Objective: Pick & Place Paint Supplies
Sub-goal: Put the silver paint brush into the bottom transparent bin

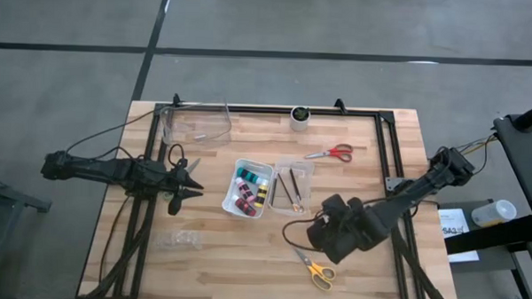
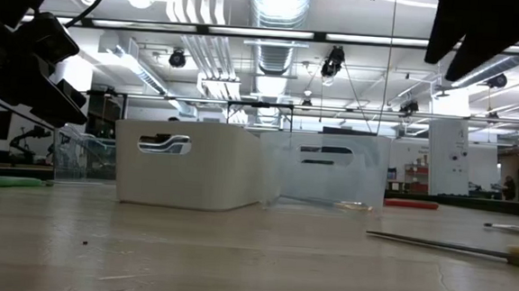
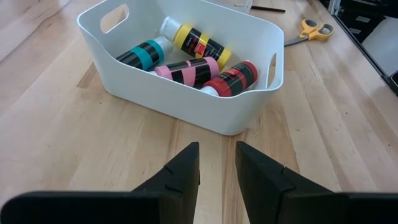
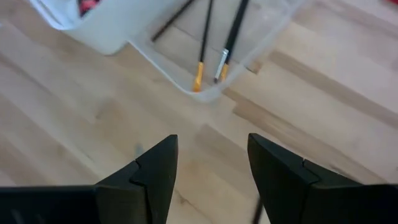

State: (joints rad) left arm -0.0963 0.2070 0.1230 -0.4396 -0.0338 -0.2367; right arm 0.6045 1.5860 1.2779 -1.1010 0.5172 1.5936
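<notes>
A white bin [image 1: 249, 187] stands mid-table and holds several paint bottles: teal [image 3: 144, 54], yellow-and-black [image 3: 198, 41], pink-purple [image 3: 186, 70] and red [image 3: 231, 78]. Beside it, thin dark brushes [image 4: 214, 37] lie in a clear tray [image 1: 292, 185]. Red scissors [image 1: 333, 154] lie toward the far edge and yellow scissors [image 1: 316, 272] toward the near edge, both flat on the wood. My left gripper [image 3: 217, 152] is open, hovering just left of the bin. My right gripper [image 4: 212, 149] is open above bare wood, near the tray's near end.
A small white cup [image 1: 300, 116] and a large clear container [image 1: 196, 125] stand near the far edge. A small clear piece [image 1: 176, 241] lies near the left front. A thin stick [image 2: 452, 246] lies on the table in the low view. A black frame [image 1: 386, 140] borders the tabletop.
</notes>
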